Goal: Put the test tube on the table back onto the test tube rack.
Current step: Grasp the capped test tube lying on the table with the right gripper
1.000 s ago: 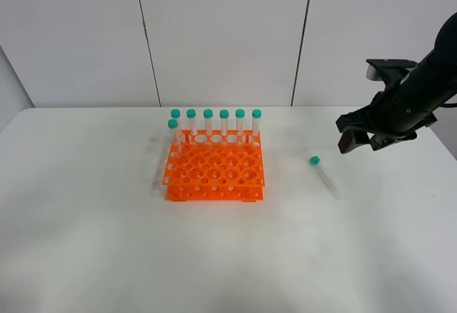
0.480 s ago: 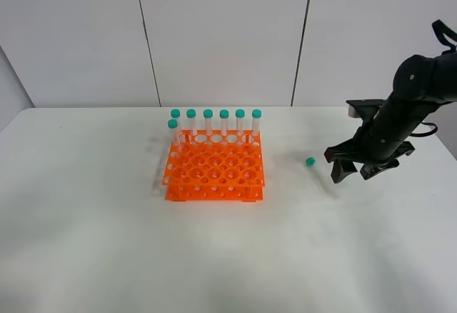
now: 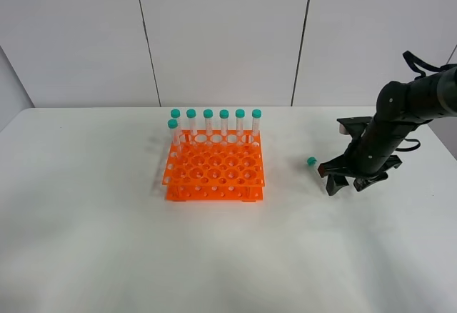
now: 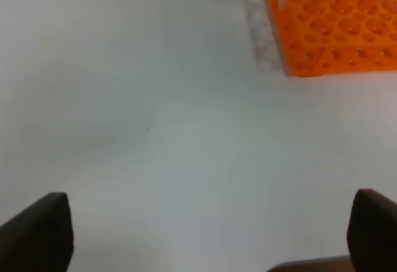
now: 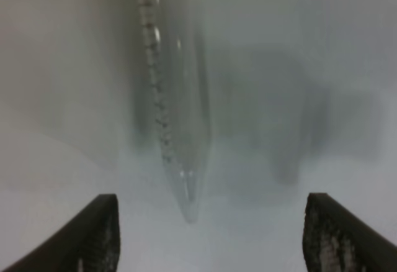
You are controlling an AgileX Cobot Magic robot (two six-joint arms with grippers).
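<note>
The test tube lies flat on the white table, right of the orange test tube rack; only its teal cap shows past my right gripper. That gripper is low over the tube's body and open. In the right wrist view the clear tube lies between the two fingers with a gap on each side, and my right gripper touches nothing. My left gripper is open over bare table, with a corner of the rack ahead of it. The left arm is outside the exterior view.
Several teal-capped tubes stand upright along the rack's back row, one more at its left edge. Most rack holes are unfilled. A grey panelled wall rises behind the table's far edge.
My right arm has swung down and leftward from above the table's right side onto the lying tube, now hiding its body. The jaws kept the same width. Nothing else moved.
</note>
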